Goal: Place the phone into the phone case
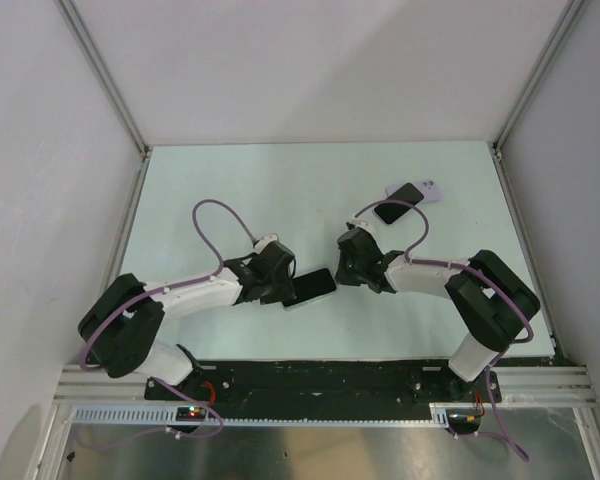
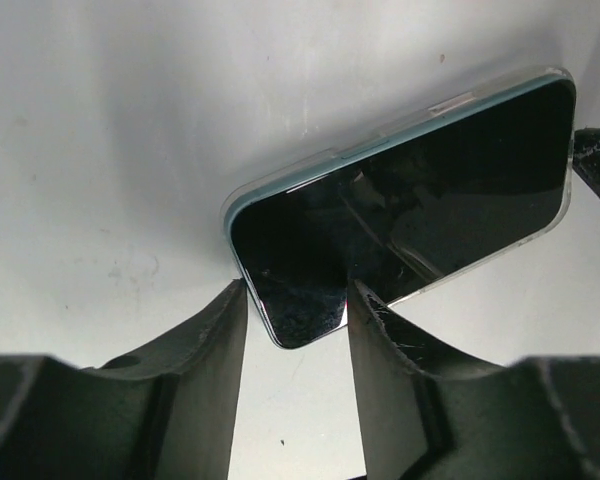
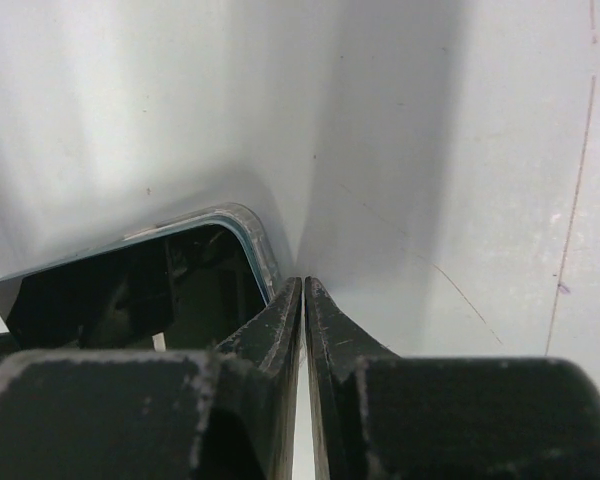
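**Left hand open at one end of the phone, right hand clenched at the other end**

The pale green counter [image 1: 230, 180] is enclosed by white walls. The left arm [image 1: 180, 298] and the right arm [image 1: 450, 275] are both stretched low over it and turned inward toward each other.

The phone [image 1: 312, 287] is found near the middle of the counter, between the two hands, screen up and dark. In the left wrist view a teal body is seen, and a clear case [image 2: 280, 180] is visible as a transparent rim along its long edge and round its corners. How fully the phone is seated in the case cannot be told.

At the far right of the counter, well apart from the hands, a second dark slab [image 1: 398, 206] is laid partly over a lilac phone-shaped piece [image 1: 430, 189] with a round camera opening.

The left hand [image 2: 298, 290] is open at the near end of the phone. That end is between the two fingers [image 2: 215, 340], and both are spread apart.

The right hand [image 3: 302, 285] is clenched, with its fingertips pressed together and nothing between them. The tips are set just beside the rounded corner of the clear case at the phone's opposite end.
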You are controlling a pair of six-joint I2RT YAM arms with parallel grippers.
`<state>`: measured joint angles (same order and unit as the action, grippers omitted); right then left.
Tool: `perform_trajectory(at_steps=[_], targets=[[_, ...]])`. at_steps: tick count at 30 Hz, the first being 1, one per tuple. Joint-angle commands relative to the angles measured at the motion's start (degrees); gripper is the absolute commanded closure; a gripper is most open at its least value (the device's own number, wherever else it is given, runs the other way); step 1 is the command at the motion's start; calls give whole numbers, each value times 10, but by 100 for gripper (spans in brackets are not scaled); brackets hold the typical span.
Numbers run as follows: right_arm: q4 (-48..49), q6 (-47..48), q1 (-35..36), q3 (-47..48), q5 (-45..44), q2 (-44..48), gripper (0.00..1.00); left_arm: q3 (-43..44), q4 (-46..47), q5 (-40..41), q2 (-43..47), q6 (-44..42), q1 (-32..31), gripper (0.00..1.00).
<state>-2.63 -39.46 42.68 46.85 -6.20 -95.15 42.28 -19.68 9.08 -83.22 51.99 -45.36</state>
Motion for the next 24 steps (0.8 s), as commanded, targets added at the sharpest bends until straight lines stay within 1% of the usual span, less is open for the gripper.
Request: perform_trajectory(at_steps=[1,4,8,12,20,24], targets=[[-16,-22,19,-3,79,-25,88,-7,16,-43,24,13,-14,51],[-18,-22,20,-3,77,-24,88,-18,14,-41,40,33,-12,46],[-18,-25,27,-3,75,-25,88,-52,15,-34,71,83,-9,45],[-16,-29,34,-3,74,-30,89,-82,15,-17,108,143,-8,51],[-15,-32,40,-3,73,-33,89,-130,0,17,166,227,-11,63],[-17,-31,42,-3,72,-34,89,-149,-26,40,203,259,-11,65]])
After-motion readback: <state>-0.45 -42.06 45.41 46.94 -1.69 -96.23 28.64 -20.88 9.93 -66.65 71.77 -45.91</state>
